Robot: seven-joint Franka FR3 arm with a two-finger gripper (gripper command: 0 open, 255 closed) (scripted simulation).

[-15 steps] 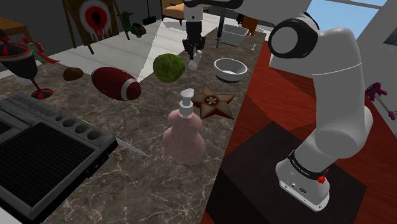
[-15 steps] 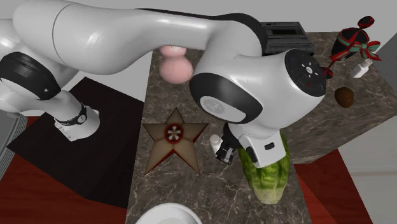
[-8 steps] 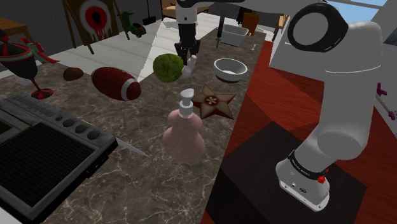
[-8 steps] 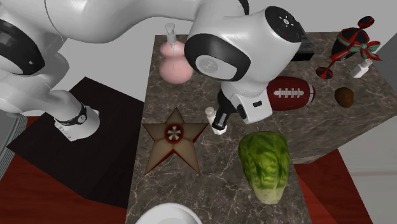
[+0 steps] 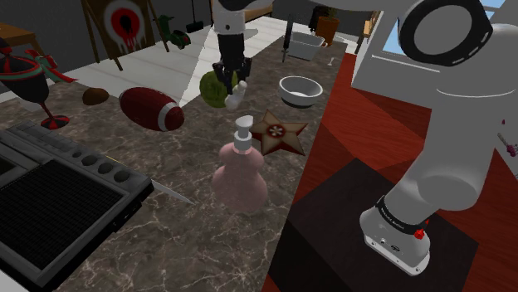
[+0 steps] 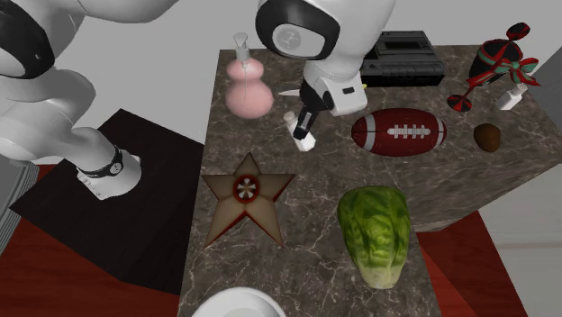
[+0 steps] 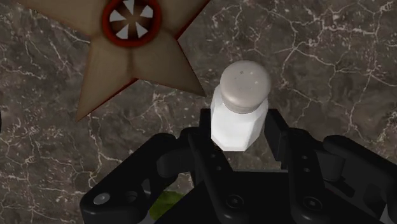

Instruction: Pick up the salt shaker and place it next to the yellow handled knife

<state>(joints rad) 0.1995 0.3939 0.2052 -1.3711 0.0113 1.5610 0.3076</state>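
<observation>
My black gripper [image 5: 230, 83] is shut on a small white salt shaker [image 5: 236, 96] with a grey cap and holds it above the marble counter [image 5: 191, 240], in front of the lettuce [image 5: 212, 87]. From the second exterior view, the salt shaker [image 6: 300, 133] hangs under the gripper [image 6: 306, 124], between the pink soap dispenser [image 6: 247, 90] and the football [image 6: 399, 132]. In the wrist view the fingers [image 7: 202, 130] clasp the salt shaker [image 7: 240, 108] on both sides. A thin knife blade [image 5: 171, 192] lies by the stove; its tip [image 6: 288, 93] pokes out behind the arm, its handle hidden.
A star-shaped trivet [image 6: 245, 200] lies below the shaker's path, also in the wrist view [image 7: 130, 44]. A black stove [image 5: 58, 195], pink soap dispenser [image 5: 241, 170], football [image 5: 152, 108], white bowl [image 5: 300, 89], red goblet [image 6: 491, 67] and brown nut [image 6: 487, 136] share the counter.
The arm has swung away from the lettuce, carrying the gripped salt shaker past the star trivet towards the soap dispenser and football.
</observation>
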